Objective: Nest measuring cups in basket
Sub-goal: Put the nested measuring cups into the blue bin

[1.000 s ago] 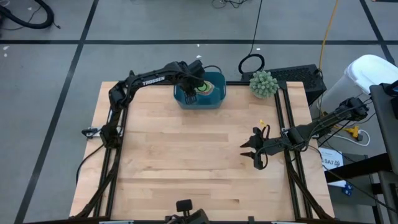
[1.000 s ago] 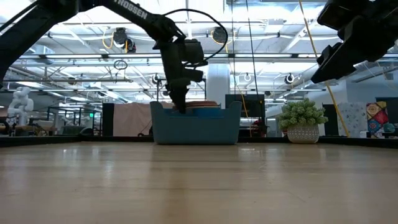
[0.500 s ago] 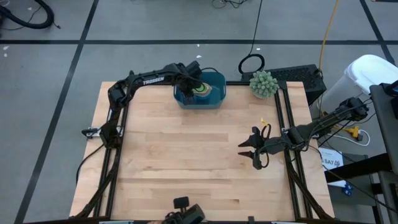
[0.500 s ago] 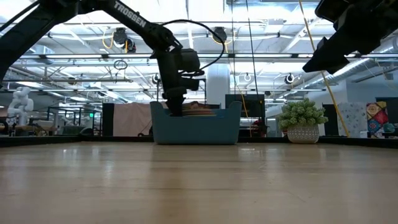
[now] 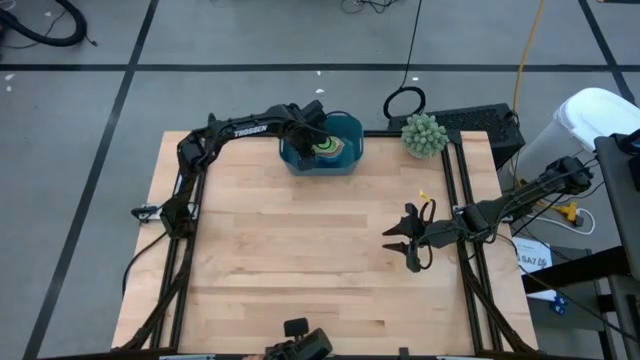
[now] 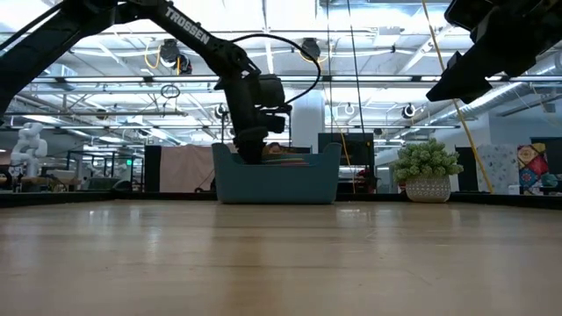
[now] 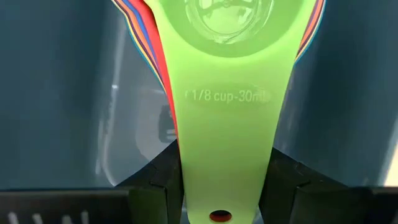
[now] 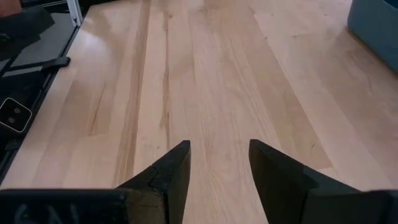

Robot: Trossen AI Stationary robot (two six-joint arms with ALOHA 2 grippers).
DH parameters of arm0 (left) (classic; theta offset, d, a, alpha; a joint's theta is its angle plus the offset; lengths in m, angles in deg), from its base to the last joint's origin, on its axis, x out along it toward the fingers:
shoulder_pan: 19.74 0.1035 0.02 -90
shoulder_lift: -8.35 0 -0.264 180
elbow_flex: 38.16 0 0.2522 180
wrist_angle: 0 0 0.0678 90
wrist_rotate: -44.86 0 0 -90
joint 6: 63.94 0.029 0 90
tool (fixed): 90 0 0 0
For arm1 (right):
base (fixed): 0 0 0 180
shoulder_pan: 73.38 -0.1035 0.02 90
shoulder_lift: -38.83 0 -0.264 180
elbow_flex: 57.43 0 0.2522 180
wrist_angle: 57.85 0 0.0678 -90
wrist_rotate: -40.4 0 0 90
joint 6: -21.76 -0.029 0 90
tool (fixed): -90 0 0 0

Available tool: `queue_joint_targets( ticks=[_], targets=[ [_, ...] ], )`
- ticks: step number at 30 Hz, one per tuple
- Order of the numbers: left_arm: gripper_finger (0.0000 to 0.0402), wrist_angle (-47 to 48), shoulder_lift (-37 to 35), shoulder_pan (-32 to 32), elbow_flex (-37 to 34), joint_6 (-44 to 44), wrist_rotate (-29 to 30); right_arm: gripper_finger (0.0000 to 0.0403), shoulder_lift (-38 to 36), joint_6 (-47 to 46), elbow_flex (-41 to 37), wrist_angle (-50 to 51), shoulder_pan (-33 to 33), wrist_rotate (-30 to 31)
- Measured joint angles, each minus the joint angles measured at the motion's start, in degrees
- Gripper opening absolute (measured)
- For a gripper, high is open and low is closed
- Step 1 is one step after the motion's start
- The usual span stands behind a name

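Even bright overhead light; low view backlit, foreground blurred.

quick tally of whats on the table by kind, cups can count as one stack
basket: 1
measuring cup stack in the basket, green on top: 1
plant ball: 1
grippers: 2, left gripper on the green handle, right gripper empty over bare table
total: 5

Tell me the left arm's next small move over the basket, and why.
Probably open the left gripper and lift clear: its fingers pinch the green measuring cup by the handle, already sitting on the nested stack inside the basket.
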Motion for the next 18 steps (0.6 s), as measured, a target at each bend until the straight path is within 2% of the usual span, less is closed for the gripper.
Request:
queue_joint_targets(
  ticks=[18],
  targets=[
    [0.0145, 1.3, 0.4, -0.3, 0.0, 0.5, 0.9, 0.0157, 0.0, 0.5, 0.0, 0.0, 0.0, 0.0]
  ],
)
